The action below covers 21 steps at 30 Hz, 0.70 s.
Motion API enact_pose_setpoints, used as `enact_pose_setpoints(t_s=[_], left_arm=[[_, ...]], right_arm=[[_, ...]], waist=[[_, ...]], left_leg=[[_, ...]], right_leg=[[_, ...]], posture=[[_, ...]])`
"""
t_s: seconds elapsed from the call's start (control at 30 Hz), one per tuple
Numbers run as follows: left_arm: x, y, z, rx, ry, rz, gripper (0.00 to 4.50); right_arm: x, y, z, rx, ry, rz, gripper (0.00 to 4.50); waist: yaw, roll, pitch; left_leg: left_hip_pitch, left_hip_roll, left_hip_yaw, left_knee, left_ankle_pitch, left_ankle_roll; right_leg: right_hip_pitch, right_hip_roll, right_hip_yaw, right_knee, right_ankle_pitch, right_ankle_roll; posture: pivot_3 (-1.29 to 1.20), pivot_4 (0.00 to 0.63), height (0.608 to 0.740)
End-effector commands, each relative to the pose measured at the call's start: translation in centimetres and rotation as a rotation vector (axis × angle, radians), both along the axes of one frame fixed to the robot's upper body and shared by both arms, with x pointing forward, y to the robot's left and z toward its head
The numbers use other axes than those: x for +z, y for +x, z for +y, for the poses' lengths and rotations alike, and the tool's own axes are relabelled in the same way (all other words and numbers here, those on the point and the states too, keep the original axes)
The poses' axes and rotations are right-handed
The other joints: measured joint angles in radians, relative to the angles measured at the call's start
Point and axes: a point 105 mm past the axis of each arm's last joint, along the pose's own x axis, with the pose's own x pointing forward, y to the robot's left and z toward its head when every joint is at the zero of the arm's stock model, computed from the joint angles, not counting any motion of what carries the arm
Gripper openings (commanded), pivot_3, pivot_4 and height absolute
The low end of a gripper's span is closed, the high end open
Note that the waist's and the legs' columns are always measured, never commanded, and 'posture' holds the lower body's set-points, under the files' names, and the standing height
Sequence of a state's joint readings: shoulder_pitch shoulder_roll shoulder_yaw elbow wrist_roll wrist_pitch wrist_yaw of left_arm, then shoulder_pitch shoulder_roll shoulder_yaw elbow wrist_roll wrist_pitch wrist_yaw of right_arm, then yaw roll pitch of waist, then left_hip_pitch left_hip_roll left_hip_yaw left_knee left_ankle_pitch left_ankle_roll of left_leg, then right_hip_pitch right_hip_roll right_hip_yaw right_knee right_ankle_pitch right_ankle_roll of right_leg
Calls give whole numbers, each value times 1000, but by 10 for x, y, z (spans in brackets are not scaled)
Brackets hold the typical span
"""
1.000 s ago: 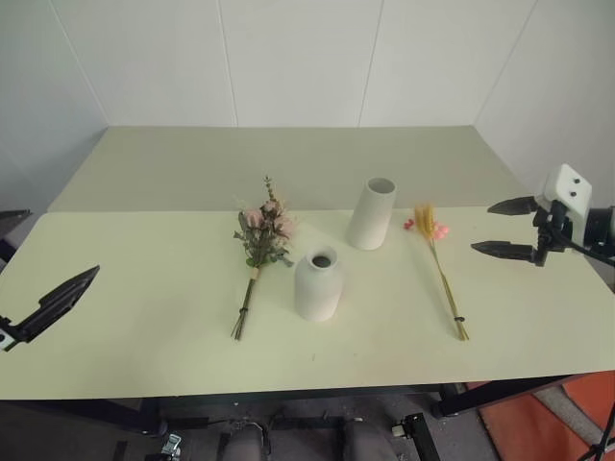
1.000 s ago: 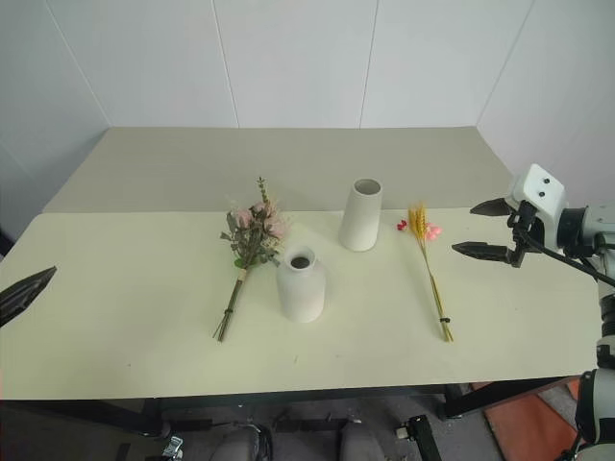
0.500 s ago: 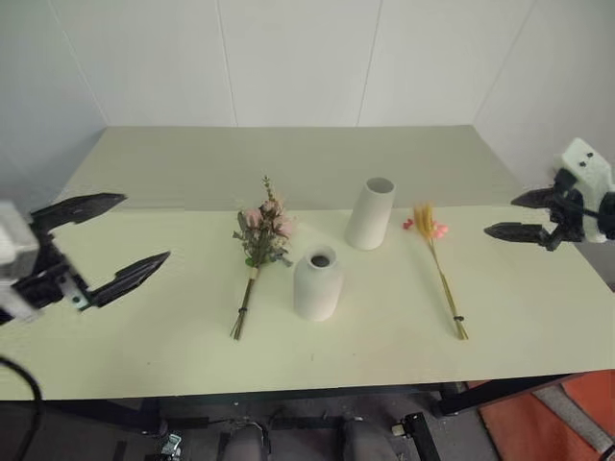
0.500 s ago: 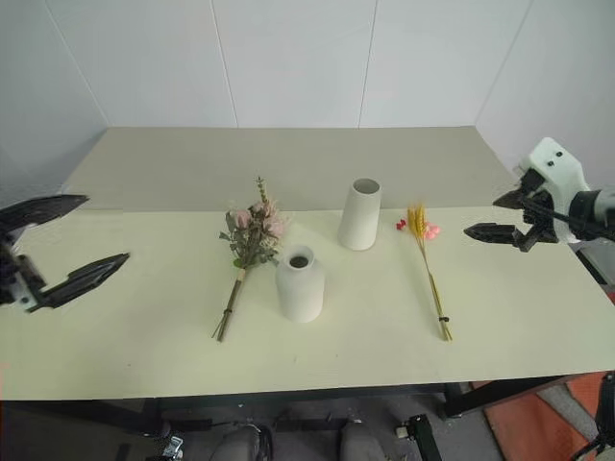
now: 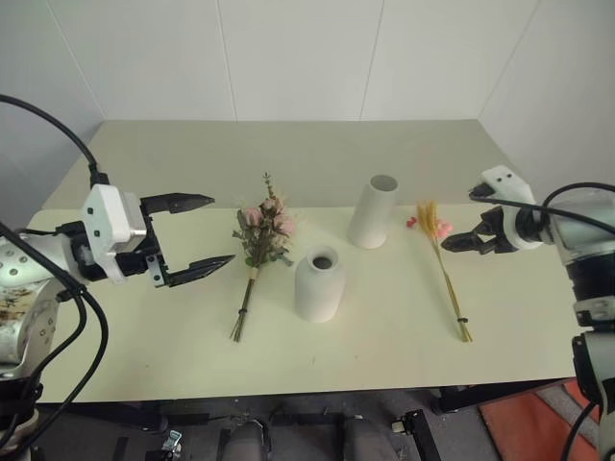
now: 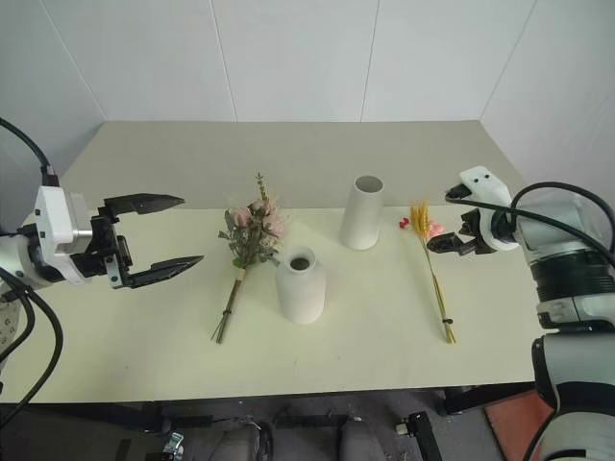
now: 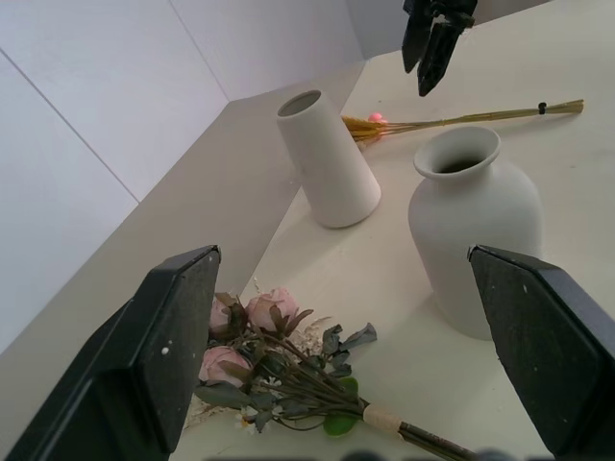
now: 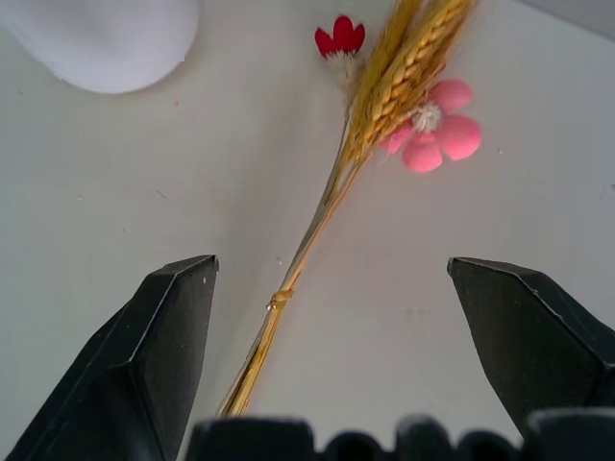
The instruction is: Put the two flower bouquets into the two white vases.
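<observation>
- Our left gripper [image 5: 197,233] hangs left of the rose bouquet [image 5: 259,246], fingers spread wide, holding nothing.
- Our right gripper [image 5: 466,235] hovers just right of the wheat bunch [image 5: 440,261], fingers spread, empty.
- Both bunches lie flat on the table [image 5: 144,317].
- Tall tapered vase [image 5: 373,211] and round narrow-mouth vase [image 5: 318,283] stand upright between them.

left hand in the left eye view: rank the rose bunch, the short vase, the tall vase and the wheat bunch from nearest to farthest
From the open left hand:
1. Rose bunch, lying just to its right.
2. Short vase, past the roses, toward the table's front.
3. Tall vase, further right and back.
4. Wheat bunch, far right, under the right hand.
</observation>
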<state>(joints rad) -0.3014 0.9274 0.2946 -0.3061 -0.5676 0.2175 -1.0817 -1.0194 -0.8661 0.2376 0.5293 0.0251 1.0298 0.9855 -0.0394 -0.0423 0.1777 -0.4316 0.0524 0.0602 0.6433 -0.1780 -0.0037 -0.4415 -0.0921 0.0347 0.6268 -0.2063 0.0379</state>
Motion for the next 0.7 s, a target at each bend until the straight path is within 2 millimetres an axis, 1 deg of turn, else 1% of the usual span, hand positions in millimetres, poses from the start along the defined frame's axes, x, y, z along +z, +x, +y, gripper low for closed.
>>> enact_pose_setpoints(t_s=[0.03, 0.13, 0.47, 0.57, 0.67, 0.7], left_arm=[[7, -4, -3, -5, 20, -52, 4475], [6, -7, -3, 8, 14, -53, 4475], [2, -14, -2, 49, 9, -44, 4475], [0, -15, -2, 56, 10, -42, 4500], [0, -15, -3, 60, 11, -43, 4500], [0, -15, -3, 61, 12, -43, 4500]], right_arm=[[6, 8, -6, -29, -26, -16, 4500], [-3, 11, -2, -26, 5, 17, 4500], [-29, 18, 8, -2, 3, 83, 4500], [-32, 21, 9, -10, 8, 85, 3873], [-37, 22, 7, -21, 1, 91, 2875], [-37, 23, 7, -22, 2, 91, 2435]], waist=[[-2, 0, 0], [-4, 0, 0], [-5, 0, 0], [-5, 0, 0], [-5, 0, 0], [-5, 0, 0]], left_leg=[[0, 0, 0, 0, 0, 0], [1, 0, 0, 1, 0, 0], [2, 0, -1, 1, 0, 0], [2, 0, -1, 1, 0, 0], [2, 0, -1, 1, 0, 0], [2, 0, -1, 1, 0, 0]], right_leg=[[0, 0, 0, 0, 0, 0], [0, 0, 0, 2, 0, 0], [1, 1, 0, 3, 1, 1], [1, 1, 0, 2, 1, 1], [1, 1, 0, 3, 1, 0], [1, 1, 0, 3, 1, 0]], posture=[[0, 150, 740], [0, 150, 740], [0, 150, 740], [0, 150, 740], [0, 150, 740], [0, 150, 740]])
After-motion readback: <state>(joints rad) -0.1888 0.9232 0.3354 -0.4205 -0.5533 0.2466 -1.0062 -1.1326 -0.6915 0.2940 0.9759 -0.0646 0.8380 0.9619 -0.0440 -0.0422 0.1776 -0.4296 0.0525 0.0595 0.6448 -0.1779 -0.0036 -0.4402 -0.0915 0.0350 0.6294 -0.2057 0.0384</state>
